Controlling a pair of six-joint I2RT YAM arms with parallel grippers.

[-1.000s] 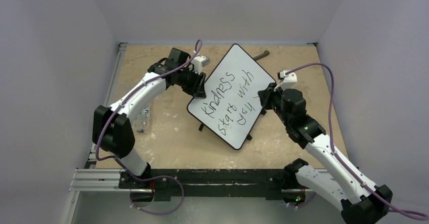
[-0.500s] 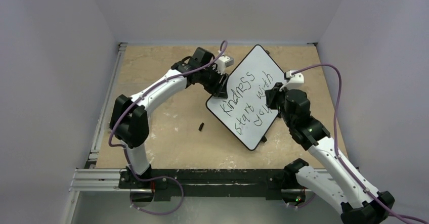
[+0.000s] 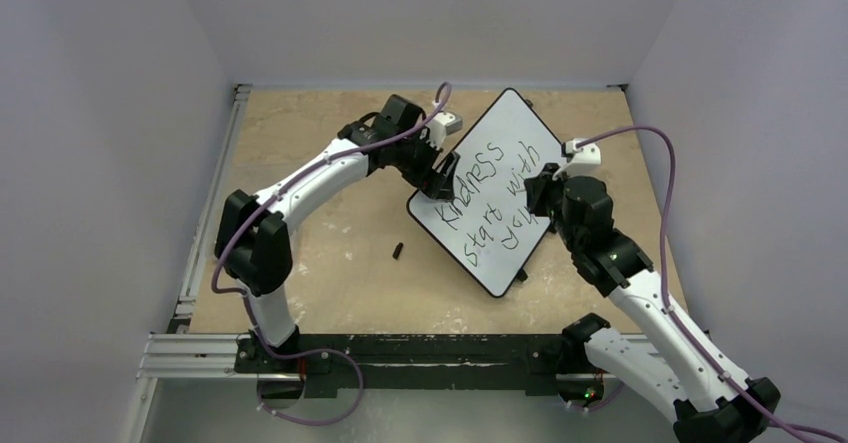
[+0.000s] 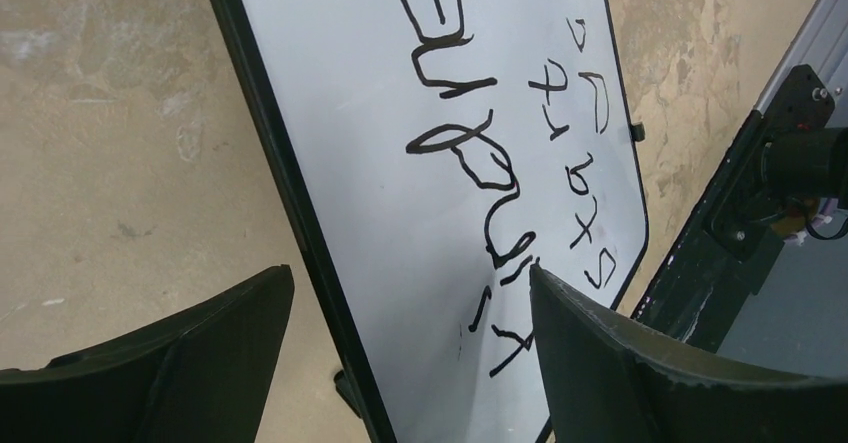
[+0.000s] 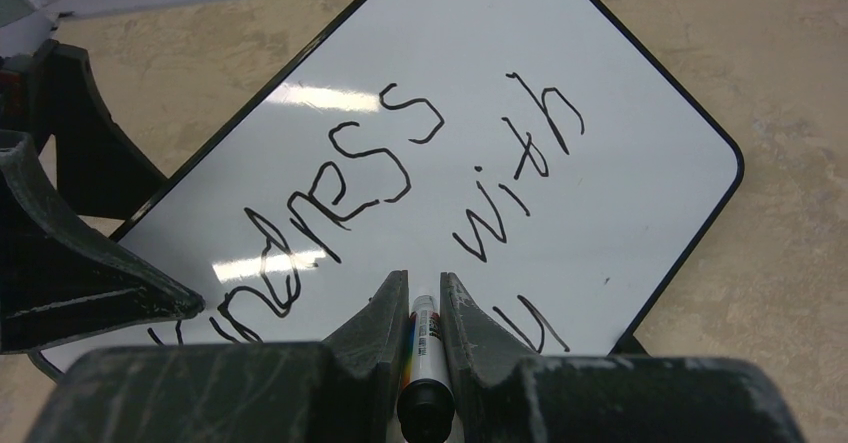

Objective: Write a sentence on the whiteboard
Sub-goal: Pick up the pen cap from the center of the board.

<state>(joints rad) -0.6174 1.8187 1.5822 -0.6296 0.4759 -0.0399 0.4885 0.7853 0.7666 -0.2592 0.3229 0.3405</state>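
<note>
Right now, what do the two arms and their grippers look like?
The left arm and right arm have white links with chunky black joints. A purple cable loops along each to a small white wrist camera. The left gripper and right gripper have dark, scuffed, wedge-shaped fingers.

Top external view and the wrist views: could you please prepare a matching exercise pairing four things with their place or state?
Things:
1. left end effector
2. right end effector
3. whiteboard
4. small black piece

Places or states:
A. lying on the table, left of the whiteboard
B. shut on the marker
C. open, one finger on either side of the whiteboard's rim
D. set at an angle, bearing a black handwritten sentence

Pairs: 1-C, 2-B, 3-D, 4-A
</note>
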